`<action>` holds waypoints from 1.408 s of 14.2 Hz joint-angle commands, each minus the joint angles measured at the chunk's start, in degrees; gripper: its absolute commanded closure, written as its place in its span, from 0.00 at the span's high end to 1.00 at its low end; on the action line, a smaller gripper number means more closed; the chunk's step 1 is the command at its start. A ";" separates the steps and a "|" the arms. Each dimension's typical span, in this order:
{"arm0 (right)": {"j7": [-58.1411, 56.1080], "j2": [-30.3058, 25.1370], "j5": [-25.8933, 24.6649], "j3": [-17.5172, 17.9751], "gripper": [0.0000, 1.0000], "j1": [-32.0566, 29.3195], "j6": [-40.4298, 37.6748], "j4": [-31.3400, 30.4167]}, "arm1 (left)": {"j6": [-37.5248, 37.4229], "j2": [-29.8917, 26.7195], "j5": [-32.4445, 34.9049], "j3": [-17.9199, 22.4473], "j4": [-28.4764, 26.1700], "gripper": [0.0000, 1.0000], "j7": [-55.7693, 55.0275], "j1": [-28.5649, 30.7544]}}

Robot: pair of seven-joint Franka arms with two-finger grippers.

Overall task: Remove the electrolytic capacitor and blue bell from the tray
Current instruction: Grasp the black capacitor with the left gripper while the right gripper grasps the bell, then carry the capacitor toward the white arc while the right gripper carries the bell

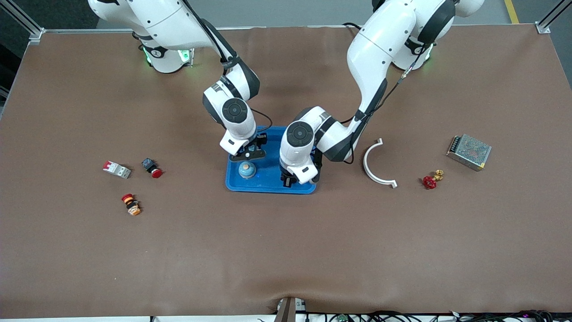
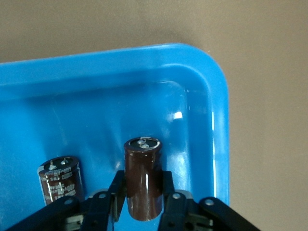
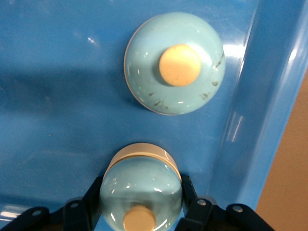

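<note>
A brown mat is spread across the whole worktop point(image 1: 286, 250), with metal frame rails seen at its corners and cables bunched along the edge nearest the front camera. A blue tray point(image 1: 272, 185) is set at the middle.

Over the tray, the left gripper point(image 2: 144, 192) is clamped on a dark brown capacitor point(image 2: 143, 180), held on its side between its fingers above the tray corner toward the left arm's end. A second capacitor point(image 2: 61, 180) is seen lying on the tray floor just beside it.

The right gripper point(image 3: 140, 199) is closed around a pale blue bell point(image 3: 140, 185), gripped at its sides over the tray. A second bell point(image 3: 174, 62) is resting on the tray floor, with its tan button on top.

Toward the right arm's end, a small breaker point(image 1: 117, 169), a red push button point(image 1: 152, 168) and an orange switch point(image 1: 131, 204) are scattered on the mat. Toward the left arm's end, a white curved bracket point(image 1: 374, 166), a red valve point(image 1: 431, 180) and a metal power supply point(image 1: 468, 152) are laid out, well apart from the tray.
</note>
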 commanded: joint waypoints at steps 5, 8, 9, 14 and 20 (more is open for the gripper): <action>-3.03 -9.75 -0.43 -0.91 0.35 -0.81 -22.63 7.35 | -12.51 -4.85 1.74 -0.82 0.99 0.00 6.72 -0.43; -13.54 -14.33 -0.16 -1.00 0.35 -6.94 -35.83 13.08 | -26.85 -13.20 0.25 -2.50 0.02 0.00 27.49 1.68; -19.77 -15.82 -0.16 -1.00 0.35 -10.54 -37.95 13.61 | -29.50 -15.31 -0.62 -2.58 -0.68 0.00 35.41 2.56; -53.26 -18.56 -0.86 -1.17 0.35 -28.82 -40.88 14.32 | -29.46 -23.76 -0.02 -2.41 -11.65 0.00 58.78 5.38; -72.89 -17.68 -5.79 -1.17 0.35 -40.79 -36.49 13.80 | -8.10 -31.16 3.41 -2.23 -33.90 0.00 59.22 7.04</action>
